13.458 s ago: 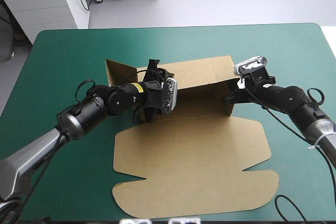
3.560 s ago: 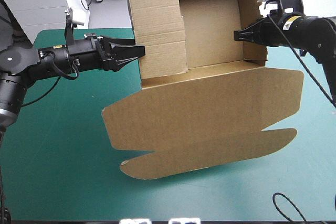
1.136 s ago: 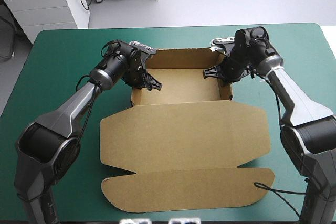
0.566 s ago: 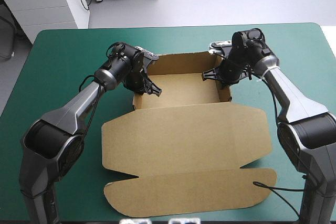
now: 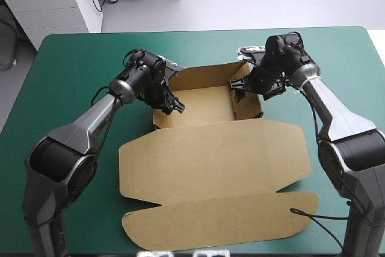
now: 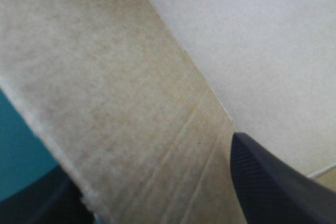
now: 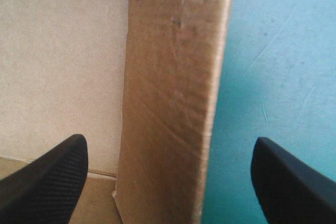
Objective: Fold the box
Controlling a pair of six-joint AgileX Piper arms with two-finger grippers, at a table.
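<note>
The box (image 5: 216, 167) lies at the middle of the high view. Its raised tray (image 5: 201, 103) sits just above centre, and its lid (image 5: 210, 148) is spread flat below it, down toward the bottom edge, ending in a rounded tuck flap (image 5: 222, 221). The tray's walls stand up and its mouth is uncovered.

By its look it is plain brown board: light, stiff across each panel, and ready to hinge at its scored creases. The faces look smooth enough to slide in a loose pinch, and a cut edge would probably crush under a hard one. The side walls, taken near their top rim, seem the soundest places to hold. For the lid, the long free edge or the flap looks better than the middle of the sheet.

The left gripper (image 5: 171, 106) is at the tray's left wall (image 5: 157, 109). In its wrist view the black fingers (image 6: 273, 182) stand apart, one on either side of the board, straddling rather than pinching. The right gripper (image 5: 240, 88) is at the right wall (image 5: 257, 108). Its fingers (image 7: 47, 177) are likewise spread wide, with the wall's top edge between them, the tray floor on one side and bare cover on the other.

Around the box, the teal-green cover (image 5: 72, 76) shows on all sides.
</note>
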